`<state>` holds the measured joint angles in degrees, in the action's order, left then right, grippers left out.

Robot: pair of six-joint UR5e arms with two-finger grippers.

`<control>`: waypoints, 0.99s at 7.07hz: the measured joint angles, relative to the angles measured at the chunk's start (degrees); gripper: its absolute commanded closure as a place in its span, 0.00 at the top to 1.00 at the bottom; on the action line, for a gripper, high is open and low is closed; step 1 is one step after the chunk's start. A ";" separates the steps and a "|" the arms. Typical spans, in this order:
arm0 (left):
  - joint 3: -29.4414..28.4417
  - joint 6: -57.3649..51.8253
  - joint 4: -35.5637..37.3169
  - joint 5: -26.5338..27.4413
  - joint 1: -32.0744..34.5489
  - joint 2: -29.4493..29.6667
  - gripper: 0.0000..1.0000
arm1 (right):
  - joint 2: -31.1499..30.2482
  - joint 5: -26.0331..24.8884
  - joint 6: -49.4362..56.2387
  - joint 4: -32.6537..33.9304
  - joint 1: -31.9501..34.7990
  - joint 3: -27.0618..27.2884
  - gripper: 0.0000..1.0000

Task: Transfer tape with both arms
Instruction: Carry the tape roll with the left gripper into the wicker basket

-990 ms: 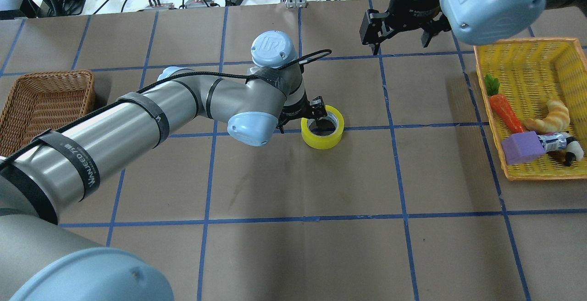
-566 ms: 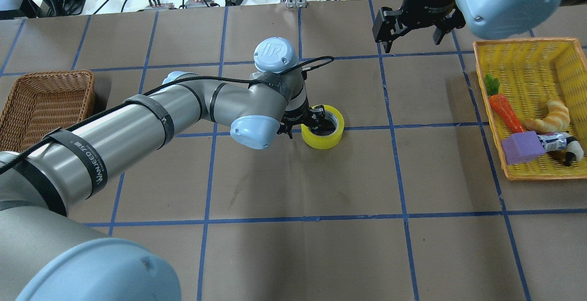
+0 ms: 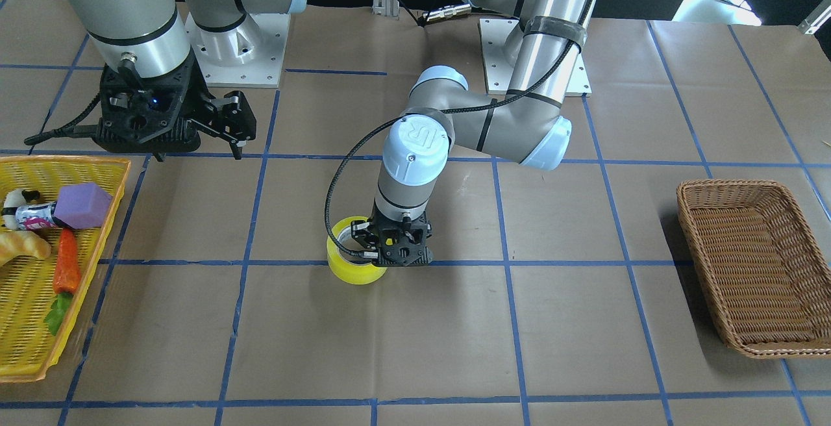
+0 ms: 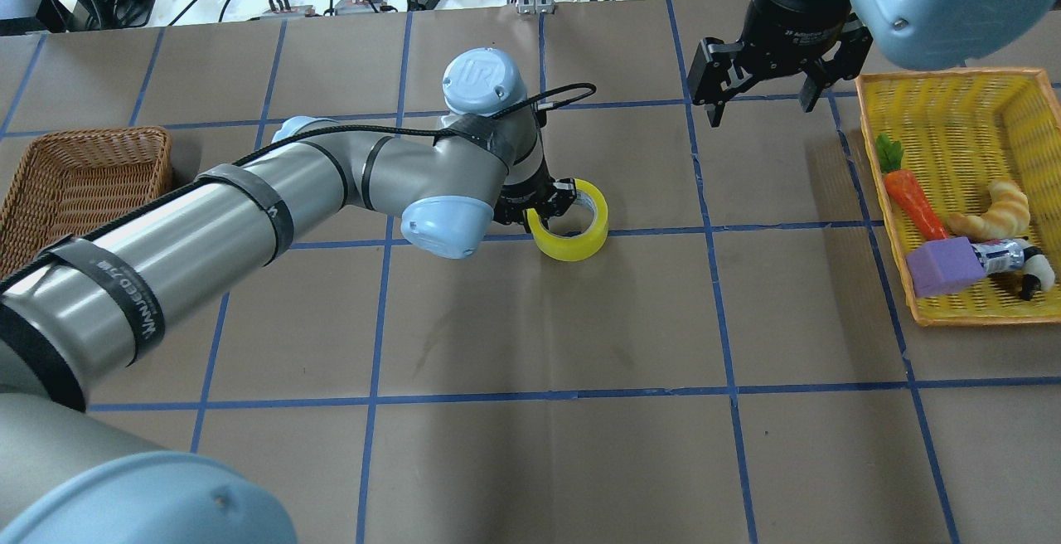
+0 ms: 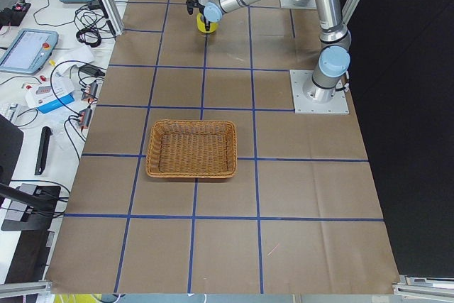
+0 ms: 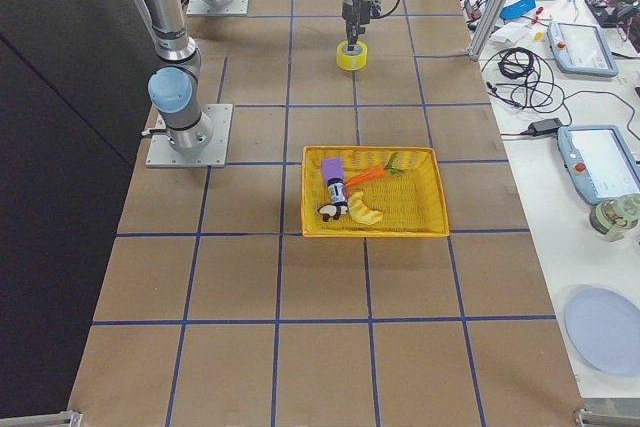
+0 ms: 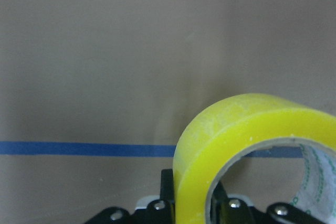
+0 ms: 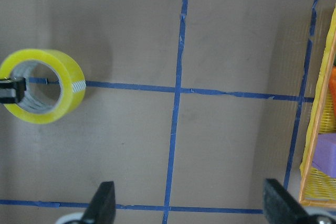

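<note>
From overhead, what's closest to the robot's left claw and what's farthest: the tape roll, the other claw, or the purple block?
1. Tape, clamped in the left gripper, mid-table.
2. Right gripper, open, far right side.
3. Purple block, in the yellow basket, right edge.

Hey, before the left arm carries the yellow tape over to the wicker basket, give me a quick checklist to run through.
1. Left gripper shut on the tape wall, one finger inside the ring: ok.
2. Tape lifted clear of the table: cannot tell.
3. Right gripper open, empty, apart from the tape: ok.
4. Wicker basket holds nothing: ok.
5. Nothing lying between tape and basket: ok.
</note>
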<state>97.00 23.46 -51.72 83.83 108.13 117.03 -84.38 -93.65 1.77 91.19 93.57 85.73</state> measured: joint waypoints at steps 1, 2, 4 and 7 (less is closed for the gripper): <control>0.04 -2.72 -2.93 -0.02 -3.68 -4.18 0.00 | -0.47 0.36 -0.10 -0.46 0.17 0.15 0.99; -0.07 -8.05 -7.78 -0.03 -8.20 -8.08 0.01 | -0.91 1.61 -0.24 -0.41 0.27 0.21 0.98; -0.07 -21.83 -18.04 -0.02 -20.18 -14.27 0.01 | -2.66 4.22 -0.15 -0.30 0.41 1.06 0.99; -1.01 -42.27 -24.70 4.43 -39.04 -15.65 0.02 | -4.30 4.78 0.07 -0.15 0.42 2.90 1.00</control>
<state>95.99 -18.81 -76.42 88.26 69.09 101.39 -88.68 -88.87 1.84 91.04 94.00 88.63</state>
